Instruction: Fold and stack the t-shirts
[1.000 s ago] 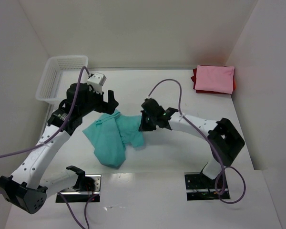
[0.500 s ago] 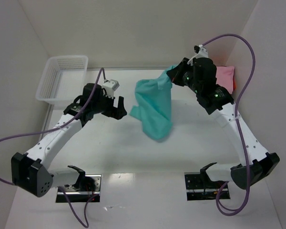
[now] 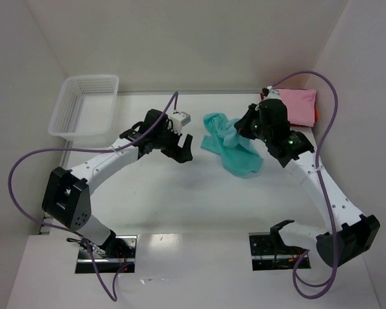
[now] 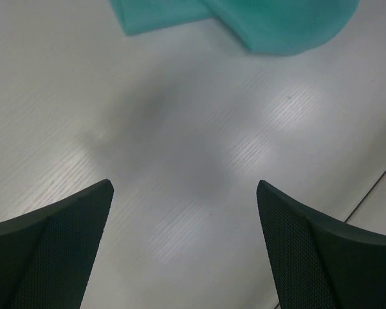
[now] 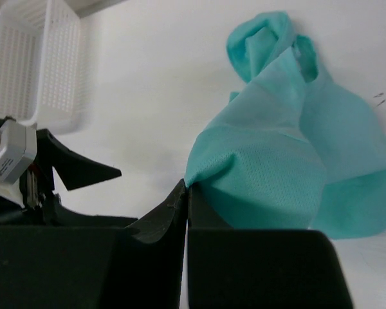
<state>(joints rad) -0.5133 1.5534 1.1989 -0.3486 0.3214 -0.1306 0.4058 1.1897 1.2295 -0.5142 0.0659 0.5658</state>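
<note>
The teal-green t-shirt [image 3: 231,145] hangs crumpled over the table right of centre; it also shows in the right wrist view [image 5: 289,148] and at the top of the left wrist view [image 4: 270,19]. My right gripper [image 3: 244,132] is shut on a fold of the teal shirt, jaws pressed together in the right wrist view [image 5: 188,188]. My left gripper [image 3: 180,145] is open and empty just left of the shirt, above bare table [image 4: 185,193]. The pink shirt [image 3: 296,106] lies folded on the red one [image 3: 262,106] at the back right.
A white mesh basket [image 3: 83,106] stands at the back left, also in the right wrist view [image 5: 38,64]. White walls close the table at the back and both sides. The right arm's cable loops above the folded stack.
My right gripper has carried the teal shirt from table centre up to the right, and still holds it up. My left gripper moved right, following it.
</note>
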